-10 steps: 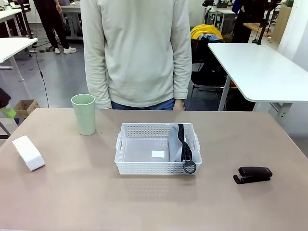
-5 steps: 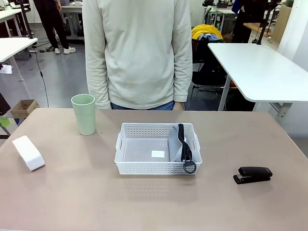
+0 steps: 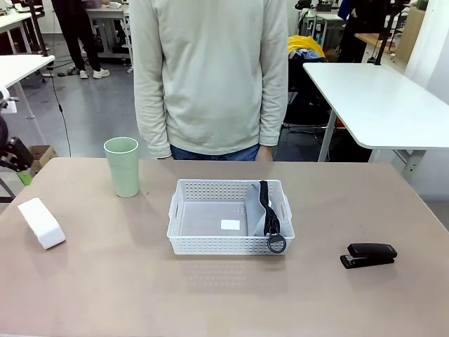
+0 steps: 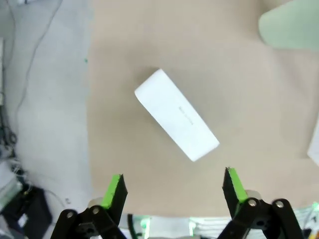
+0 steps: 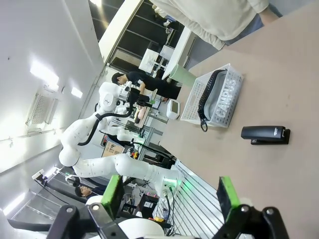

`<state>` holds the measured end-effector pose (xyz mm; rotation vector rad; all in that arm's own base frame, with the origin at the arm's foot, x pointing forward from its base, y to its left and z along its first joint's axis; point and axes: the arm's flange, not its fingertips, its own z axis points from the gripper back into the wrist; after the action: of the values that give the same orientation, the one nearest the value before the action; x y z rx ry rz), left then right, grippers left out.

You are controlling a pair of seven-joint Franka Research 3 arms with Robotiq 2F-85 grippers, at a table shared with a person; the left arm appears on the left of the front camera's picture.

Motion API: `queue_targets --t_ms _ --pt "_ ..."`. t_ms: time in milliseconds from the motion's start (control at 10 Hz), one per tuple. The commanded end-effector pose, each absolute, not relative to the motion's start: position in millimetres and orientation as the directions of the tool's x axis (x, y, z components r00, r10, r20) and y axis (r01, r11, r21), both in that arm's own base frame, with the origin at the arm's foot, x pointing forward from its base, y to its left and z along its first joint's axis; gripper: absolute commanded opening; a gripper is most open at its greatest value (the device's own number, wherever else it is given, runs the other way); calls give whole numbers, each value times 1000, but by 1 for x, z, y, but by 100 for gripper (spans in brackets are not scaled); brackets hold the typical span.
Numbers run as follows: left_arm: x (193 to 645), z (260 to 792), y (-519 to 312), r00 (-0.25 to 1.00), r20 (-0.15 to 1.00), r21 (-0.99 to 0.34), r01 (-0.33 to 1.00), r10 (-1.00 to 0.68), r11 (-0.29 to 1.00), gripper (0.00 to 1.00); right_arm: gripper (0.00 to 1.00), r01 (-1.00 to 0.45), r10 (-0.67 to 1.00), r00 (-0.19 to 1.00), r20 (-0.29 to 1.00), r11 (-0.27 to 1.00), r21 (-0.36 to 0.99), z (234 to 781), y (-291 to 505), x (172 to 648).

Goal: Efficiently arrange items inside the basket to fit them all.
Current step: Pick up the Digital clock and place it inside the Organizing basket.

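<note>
The white lattice basket sits at the table's middle. Inside it, along its right wall, the grey "CAMPUS" pouch stands on edge, its black zipper and ring hanging over the front rim. The pale green tumbler stands upright at the back left. The small white box lies near the left edge, and the black stapler lies at the front right. My left gripper hangs open above the white box, apart from it. My right gripper is open and empty, far from the stapler and basket.
A person in a pale sweatshirt stands at the far edge behind the basket, arms down. Part of my left gripper peeks in at the picture's left edge, above the floor. Bare tabletop lies in front of the basket.
My left gripper has shifted slightly inward at the left edge. The person has stepped a little to the right. Nothing on the table has moved.
</note>
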<state>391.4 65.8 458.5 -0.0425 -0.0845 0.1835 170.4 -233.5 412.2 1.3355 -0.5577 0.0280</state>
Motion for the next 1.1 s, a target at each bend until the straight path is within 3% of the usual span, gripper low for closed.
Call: queue_targets --t_ms 0,300,400,500,800,1000 --pt "391 433 59 978 38 -21 -202 203 979 100 100 -361 -294 856 426 251 898 414 -234 172" --pt "395 421 55 985 74 -10 -157 157 988 100 100 -361 -294 856 426 251 898 414 -234 172" --pt "397 418 56 982 24 -28 -184 185 982 100 100 -361 -294 856 426 251 898 414 -234 172" --pt "398 411 58 904 -69 120 -412 421 903 100 100 -361 -294 856 426 251 898 414 -234 172" --pt "403 415 55 790 -70 -118 -613 609 781 100 100 -361 -294 856 426 251 898 414 -234 172" --pt "409 415 59 774 -85 -185 -631 627 754 100 100 -361 -294 856 426 251 898 414 -234 172"
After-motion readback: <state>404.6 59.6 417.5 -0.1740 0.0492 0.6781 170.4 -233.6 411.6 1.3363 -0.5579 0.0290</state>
